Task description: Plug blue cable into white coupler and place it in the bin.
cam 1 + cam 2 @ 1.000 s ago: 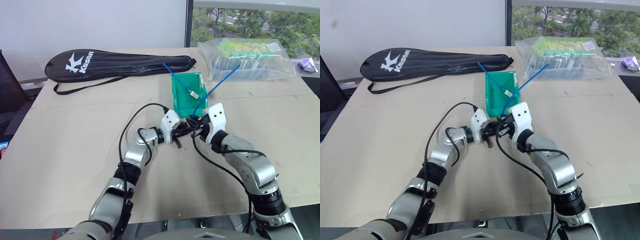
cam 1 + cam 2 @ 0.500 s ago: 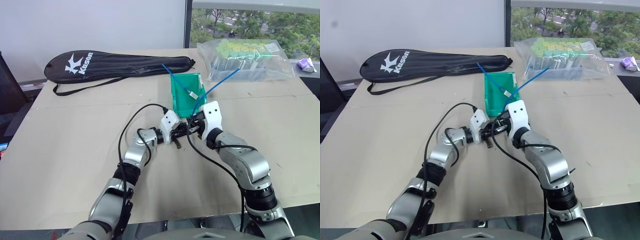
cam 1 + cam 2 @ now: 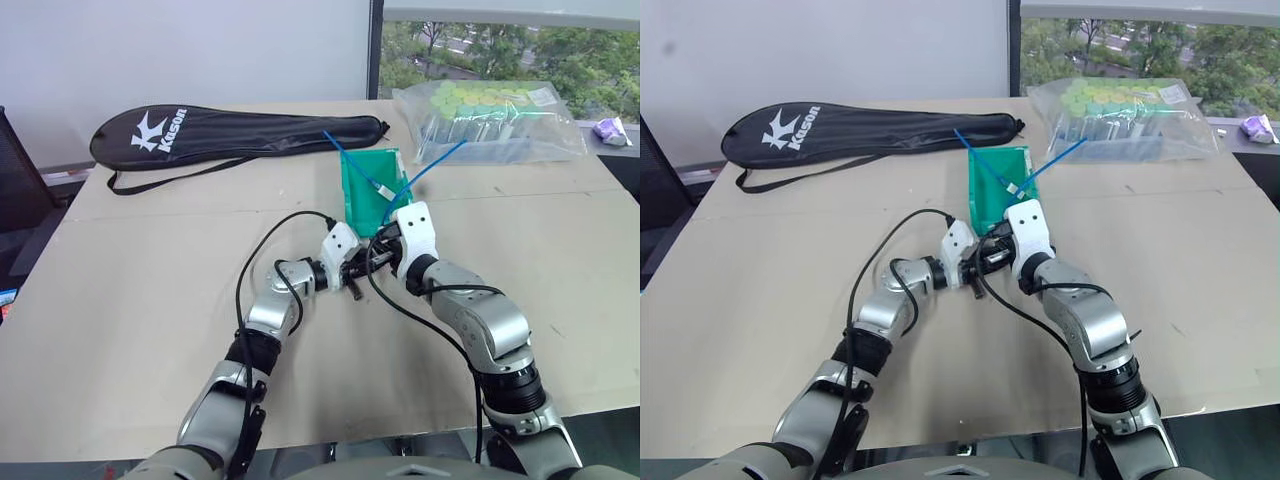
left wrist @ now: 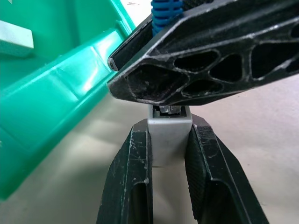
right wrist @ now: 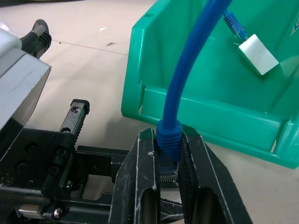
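My left gripper (image 4: 169,126) is shut on the white coupler (image 4: 169,135), a small pale block pinched between its black fingers. My right gripper (image 5: 167,140) is shut on the blue cable (image 5: 187,79) just behind its clear plug (image 5: 168,173). The two grippers meet tip to tip on the table, right in front of the green bin (image 3: 357,205). The plug tip sits at the coupler's mouth; I cannot tell how deep it is. The cable (image 3: 430,172) arcs up and to the right over the bin.
Inside the bin lies another blue cable ending in a white block (image 5: 258,53). A black racket bag (image 3: 235,130) lies at the far left, and a clear bag of green-capped tubes (image 3: 490,120) at the far right. Bare table spreads on both sides of the arms.
My right gripper has come a little to the left with the cable, closing onto the left gripper's tip. The left gripper has stayed put.
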Tool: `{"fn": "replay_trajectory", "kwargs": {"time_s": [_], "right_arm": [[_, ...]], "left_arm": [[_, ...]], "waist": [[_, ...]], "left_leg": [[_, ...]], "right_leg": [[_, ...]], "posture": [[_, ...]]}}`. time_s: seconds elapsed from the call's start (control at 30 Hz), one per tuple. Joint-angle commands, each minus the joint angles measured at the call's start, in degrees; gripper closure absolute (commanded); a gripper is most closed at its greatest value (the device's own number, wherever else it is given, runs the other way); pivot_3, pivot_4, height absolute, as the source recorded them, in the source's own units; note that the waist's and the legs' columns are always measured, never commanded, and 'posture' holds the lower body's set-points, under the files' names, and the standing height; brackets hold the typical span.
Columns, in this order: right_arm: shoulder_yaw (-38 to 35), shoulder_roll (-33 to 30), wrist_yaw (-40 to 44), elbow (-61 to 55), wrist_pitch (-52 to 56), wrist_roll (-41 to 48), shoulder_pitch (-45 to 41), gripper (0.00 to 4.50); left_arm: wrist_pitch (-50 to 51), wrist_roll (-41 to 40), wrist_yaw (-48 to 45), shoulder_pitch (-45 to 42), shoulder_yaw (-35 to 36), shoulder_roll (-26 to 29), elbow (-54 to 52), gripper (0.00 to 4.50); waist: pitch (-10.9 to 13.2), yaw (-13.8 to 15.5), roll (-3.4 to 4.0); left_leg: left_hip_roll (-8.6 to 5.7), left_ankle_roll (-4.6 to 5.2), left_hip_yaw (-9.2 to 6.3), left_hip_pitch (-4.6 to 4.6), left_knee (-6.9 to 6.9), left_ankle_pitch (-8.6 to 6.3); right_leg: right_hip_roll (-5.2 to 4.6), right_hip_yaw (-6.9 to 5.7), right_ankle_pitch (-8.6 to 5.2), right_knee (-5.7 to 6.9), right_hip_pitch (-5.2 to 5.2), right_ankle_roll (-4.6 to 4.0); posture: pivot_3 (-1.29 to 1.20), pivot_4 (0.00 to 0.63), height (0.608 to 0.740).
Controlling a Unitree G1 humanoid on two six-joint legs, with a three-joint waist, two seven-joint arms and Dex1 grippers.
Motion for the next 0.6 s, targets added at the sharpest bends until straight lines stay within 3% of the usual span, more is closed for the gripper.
{"fn": "replay_trajectory", "kwargs": {"time_s": [0.03,0.2,0.3,0.6], "right_arm": [[1.82,-1.55,-0.04,5.44,3.31,-1.88,3.13,4.5],[1.47,-0.32,-0.42,12.15,-2.28,-2.65,6.13,4.5],[1.59,0.04,0.03,15.77,-8.44,-3.51,7.5,4.5],[4.64,-2.43,6.42,25.26,-16.25,-4.58,11.34,4.5]], "left_arm": [[4.91,-1.39,0.55,3.61,-0.88,-1.31,-2.33,4.16],[9.89,-1.39,4.29,6.24,-0.77,-2.29,-9.39,4.16],[11.81,-0.19,7.95,7.84,-1.16,-2.74,-13.83,4.16],[11.62,2.49,14.97,10.02,-2.37,-4.67,-18.19,4.16]], "waist": [[-0.17,-0.22,0.01],[-0.6,-0.94,-0.05],[-0.71,-1.19,-0.08],[-1.16,-1.22,-0.25]], "left_leg": [[0.0,0.0,-0.01,0.02,-0.01,0.0],[0.03,0.0,-0.02,0.23,-0.09,-0.01],[0.07,0.0,0.01,0.9,-0.42,-0.02],[0.11,0.0,0.01,1.01,-0.68,-0.02]], "right_leg": [[0.0,0.0,0.0,0.0,0.02,0.0],[-0.01,0.0,-0.03,-0.08,0.22,0.02],[-0.02,0.03,-0.08,-0.38,0.85,0.04],[-0.05,0.09,-0.17,-0.71,0.89,-0.15]], "posture": [[0.0,0.15,0.74],[0.0,0.15,0.74],[0.0,0.15,0.74],[0.0,0.15,0.74]]}}
